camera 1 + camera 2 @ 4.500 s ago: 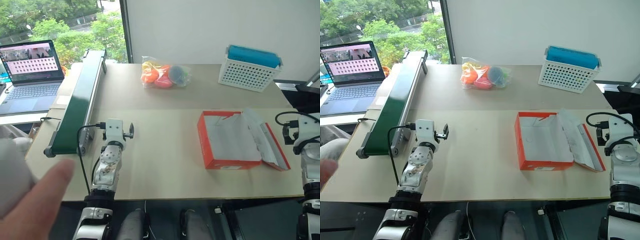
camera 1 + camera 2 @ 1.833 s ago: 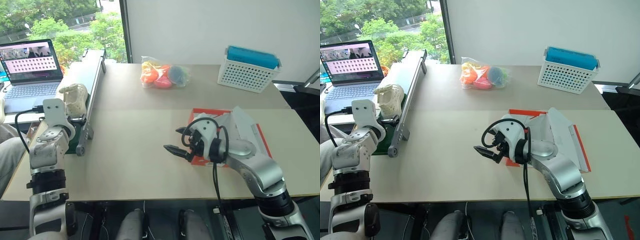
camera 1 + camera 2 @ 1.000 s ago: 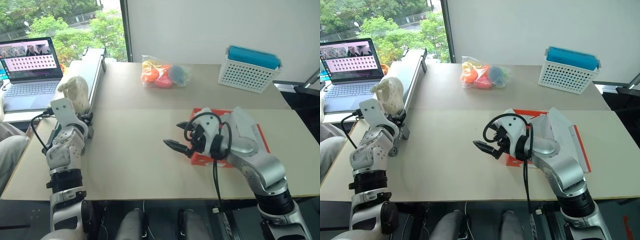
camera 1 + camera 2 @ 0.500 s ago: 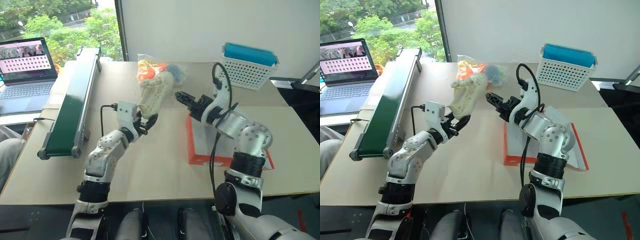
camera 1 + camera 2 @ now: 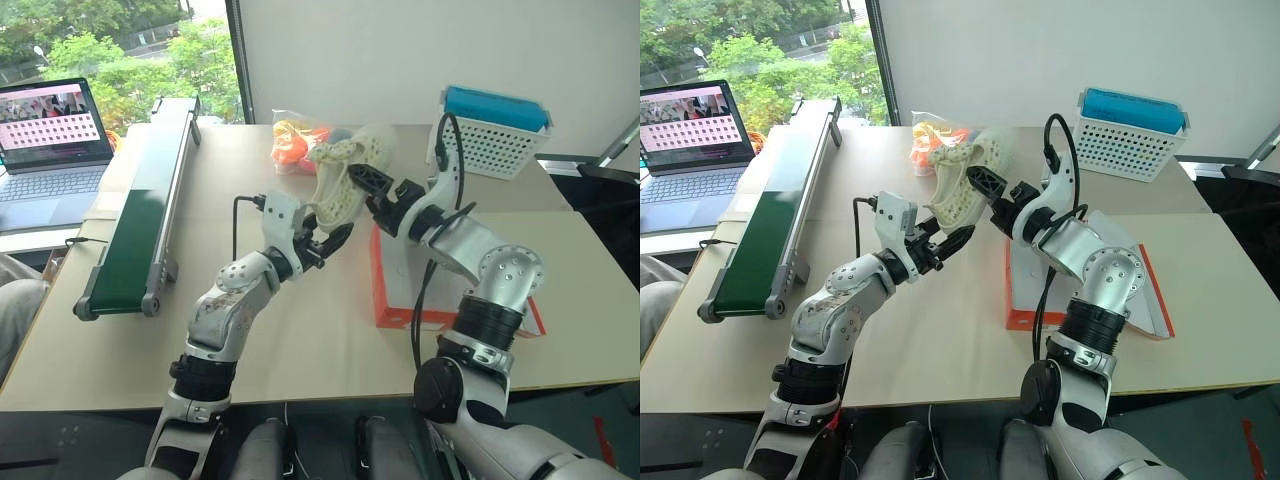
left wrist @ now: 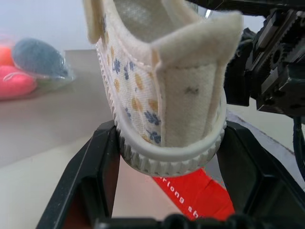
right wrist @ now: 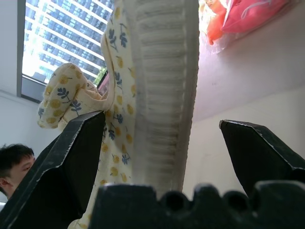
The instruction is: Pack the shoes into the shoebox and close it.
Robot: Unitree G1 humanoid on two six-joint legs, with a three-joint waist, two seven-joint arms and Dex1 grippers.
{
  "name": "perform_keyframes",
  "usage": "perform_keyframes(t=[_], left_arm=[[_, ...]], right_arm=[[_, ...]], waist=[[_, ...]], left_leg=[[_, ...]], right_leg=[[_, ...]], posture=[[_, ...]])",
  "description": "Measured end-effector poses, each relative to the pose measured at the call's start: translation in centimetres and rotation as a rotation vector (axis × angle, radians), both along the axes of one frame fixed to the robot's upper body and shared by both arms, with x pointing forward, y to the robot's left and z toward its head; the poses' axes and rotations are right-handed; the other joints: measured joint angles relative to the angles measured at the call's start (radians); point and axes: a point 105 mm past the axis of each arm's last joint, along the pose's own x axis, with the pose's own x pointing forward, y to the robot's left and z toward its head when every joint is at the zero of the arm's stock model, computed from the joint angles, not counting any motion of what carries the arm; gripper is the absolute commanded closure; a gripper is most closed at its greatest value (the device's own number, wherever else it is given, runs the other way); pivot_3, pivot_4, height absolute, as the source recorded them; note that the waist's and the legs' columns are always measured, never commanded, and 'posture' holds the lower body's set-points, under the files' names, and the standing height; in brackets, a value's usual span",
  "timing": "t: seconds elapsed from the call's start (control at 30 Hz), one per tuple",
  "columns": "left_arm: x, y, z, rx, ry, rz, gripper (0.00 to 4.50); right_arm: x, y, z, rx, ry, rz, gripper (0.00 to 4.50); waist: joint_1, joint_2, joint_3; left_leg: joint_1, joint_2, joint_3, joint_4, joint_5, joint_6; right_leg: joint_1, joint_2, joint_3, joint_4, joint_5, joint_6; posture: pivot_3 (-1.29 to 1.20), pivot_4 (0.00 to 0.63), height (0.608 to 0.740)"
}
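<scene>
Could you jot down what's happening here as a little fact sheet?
Held item: shoe, cream with a flower print
Left gripper: clamped on the shoe's heel end
Right gripper: open, fingers either side of the shoe
Shoebox: orange-red, lid open, on the table
Also there: white basket, bag of colourful balls, green conveyor, laptop

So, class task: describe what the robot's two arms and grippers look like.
Both arms are silver-grey metal segments with rounded joints and black collars. A black cable loops along each forearm. Each gripper ends in black, wedge-shaped jaws.
</scene>
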Motion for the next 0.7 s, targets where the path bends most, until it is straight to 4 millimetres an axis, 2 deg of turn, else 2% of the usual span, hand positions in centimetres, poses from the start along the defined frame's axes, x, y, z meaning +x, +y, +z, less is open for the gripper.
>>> perform_keyframes(t=[0.13, 0.27, 0.37, 0.4, 0.6, 0.67, 0.7], left_arm=[[0.06, -0.01, -0.19, 0.004, 0.006, -0.003, 1.91], [0.05, -0.10, -0.37, 0.010, 0.011, -0.008, 1.91], [0.09, -0.12, -0.53, 0.015, 0.016, -0.008, 1.91], [0.08, -0.15, -0.56, 0.016, 0.017, -0.009, 1.91], [0.14, -0.07, -0.77, 0.046, 0.012, 0.000, 1.91], [0.14, -0.07, -0.78, 0.052, 0.007, 0.000, 1.03], [0.15, -0.07, -0.77, 0.057, 0.001, 0.003, 0.82]], right_arm=[[0.12, -0.51, -0.24, -0.011, 0.006, -0.031, 1.26], [0.19, -0.95, -0.14, -0.032, 0.002, -0.058, 2.73], [0.21, -0.79, -0.16, -0.041, 0.000, -0.058, 3.63], [0.22, -0.82, -0.20, -0.046, 0.001, -0.060, 3.75], [0.27, -0.85, -0.45, -0.053, 0.004, -0.066, 3.75], [0.28, -0.79, -0.47, -0.057, 0.003, -0.066, 3.76], [0.29, -0.80, -0.46, -0.056, 0.003, -0.068, 3.76]], waist=[[0.000, 0.000, 0.000], [0.000, 0.000, 0.000], [0.000, 0.000, 0.000], [0.000, 0.000, 0.000], [0.000, 0.000, 0.000], [0.000, 0.000, 0.000], [0.000, 0.000, 0.000]], left_leg=[[0.000, 0.000, 0.000, 0.000, 0.000, 0.000], [0.000, 0.000, 0.000, 0.000, 0.000, 0.000], [0.000, 0.000, 0.000, 0.000, 0.000, 0.000], [0.000, 0.000, 0.000, 0.000, 0.000, 0.000], [0.000, 0.000, 0.000, 0.000, 0.000, 0.000], [0.000, 0.000, 0.000, 0.000, 0.000, 0.000], [0.000, 0.000, 0.000, 0.000, 0.000, 0.000]], right_leg=[[0.000, 0.000, 0.000, -0.001, 0.000, 0.000], [0.000, 0.000, 0.000, 0.000, 0.000, 0.000], [0.000, 0.000, 0.000, -0.001, 0.000, 0.000], [0.000, 0.000, 0.000, -0.001, 0.000, 0.000], [0.000, 0.000, 0.000, -0.001, 0.000, 0.000], [0.000, 0.000, 0.000, -0.001, 0.000, 0.000], [0.000, 0.000, 0.000, -0.001, 0.000, 0.000]], posture=[[0.00, 0.150, 0.705], [0.00, 0.150, 0.705], [0.00, 0.150, 0.705], [0.00, 0.150, 0.705], [0.00, 0.150, 0.705], [0.00, 0.150, 0.705], [0.00, 0.150, 0.705]])
